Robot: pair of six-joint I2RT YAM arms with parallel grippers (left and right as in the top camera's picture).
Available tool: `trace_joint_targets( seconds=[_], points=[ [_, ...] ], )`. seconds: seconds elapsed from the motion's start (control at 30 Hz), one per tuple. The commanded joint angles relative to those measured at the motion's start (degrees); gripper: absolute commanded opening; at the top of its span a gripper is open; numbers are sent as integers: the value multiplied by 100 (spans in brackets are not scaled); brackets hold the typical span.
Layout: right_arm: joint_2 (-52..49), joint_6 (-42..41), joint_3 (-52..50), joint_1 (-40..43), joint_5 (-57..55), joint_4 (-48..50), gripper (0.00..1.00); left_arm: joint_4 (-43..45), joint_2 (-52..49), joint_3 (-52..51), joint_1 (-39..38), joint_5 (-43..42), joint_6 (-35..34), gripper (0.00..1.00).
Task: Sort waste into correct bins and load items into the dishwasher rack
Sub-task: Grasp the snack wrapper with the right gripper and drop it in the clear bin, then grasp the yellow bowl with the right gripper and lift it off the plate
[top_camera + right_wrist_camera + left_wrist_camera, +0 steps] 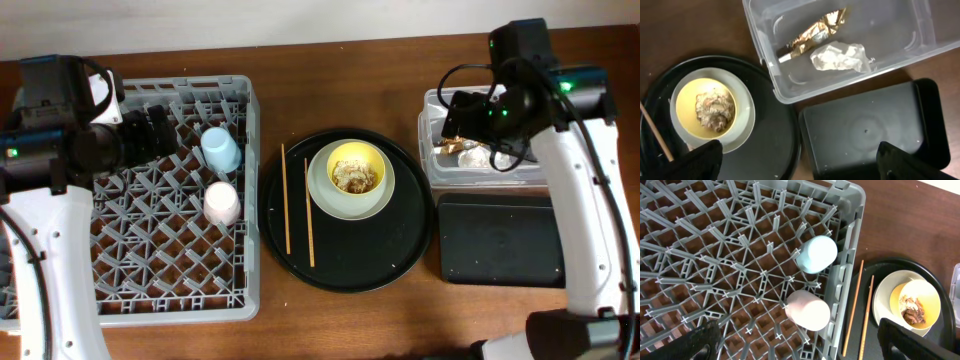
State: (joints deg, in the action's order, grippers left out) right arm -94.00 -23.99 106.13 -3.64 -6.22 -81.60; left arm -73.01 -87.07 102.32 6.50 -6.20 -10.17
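— How do the tools stand?
— The left tool (805, 342) and the right tool (807, 162) both gape wide, holding nothing.
— And the containers?
— The grey lattice rack (170, 260) holds a smooth pink cup (222, 203) and a blue cup (221, 150). The round tray (400, 250) carries chopsticks (286, 200) and a plate (320, 195), with a yellow bowl (355, 170) of brown scraps (713, 109) on it. Beyond the flat black tray (865, 135), the clear tub (900, 30) holds crinkled foil (812, 32) and crumpled tissue (840, 56).

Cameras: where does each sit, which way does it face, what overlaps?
Overhead: fixed above the table, facing straight down; both arms in view.
Left wrist: over the dishwasher rack, facing down at blue cup and pink cup; own fingertips at bottom corners.
Right wrist: over the clear tub, facing down at foil wrapper and tissue; own fingertips at bottom corners.
Shared: all three see the yellow bowl.
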Motion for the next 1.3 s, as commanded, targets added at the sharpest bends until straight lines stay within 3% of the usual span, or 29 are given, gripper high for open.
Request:
trace_joint_targets(
  seconds=[0.0,0.27,0.53,0.6,0.63,0.67,0.7,0.83,0.97,1.03,1.17,1.23,1.27],
  points=[
    [-96,503,39,-4,109,-422,99,9,-7,57,15,-39,-50,99],
    [448,293,92,1797,109,-986,99,9,-7,57,15,-39,-50,99],
    [439,293,92,1871,114,-883,99,9,-7,57,17,-39,-50,99],
    [439,328,92,1871,623,-645,99,9,-7,57,15,-39,-50,99],
    [439,433,85,1836,1368,-680,75,9,-7,57,15,-39,-50,99],
    [439,737,-17,1580,1978,-728,65,9,-7,57,17,-39,-50,99],
    [437,870,-76,1287,2037,-684,61,9,-7,57,15,-39,-50,99],
    [358,898,-933,-946,398,442,68,9,-7,57,15,-39,-50,99],
    [2,1349,-1987,-2505,70,2717,68,9,-7,57,15,-39,-50,99],
    [-212,1349,-2277,-2914,-11,3477,70,9,-7,57,15,-39,-50,99],
    [-638,1349,-2326,-3086,-9,3932,73,9,-7,57,15,-39,-50,99],
    [-929,1351,-2326,-3086,-7,4107,56,9,-7,57,15,-39,-50,99],
    [-1093,1351,-2326,-3086,-4,4168,56,9,-7,57,15,-39,-50,99]
  ],
)
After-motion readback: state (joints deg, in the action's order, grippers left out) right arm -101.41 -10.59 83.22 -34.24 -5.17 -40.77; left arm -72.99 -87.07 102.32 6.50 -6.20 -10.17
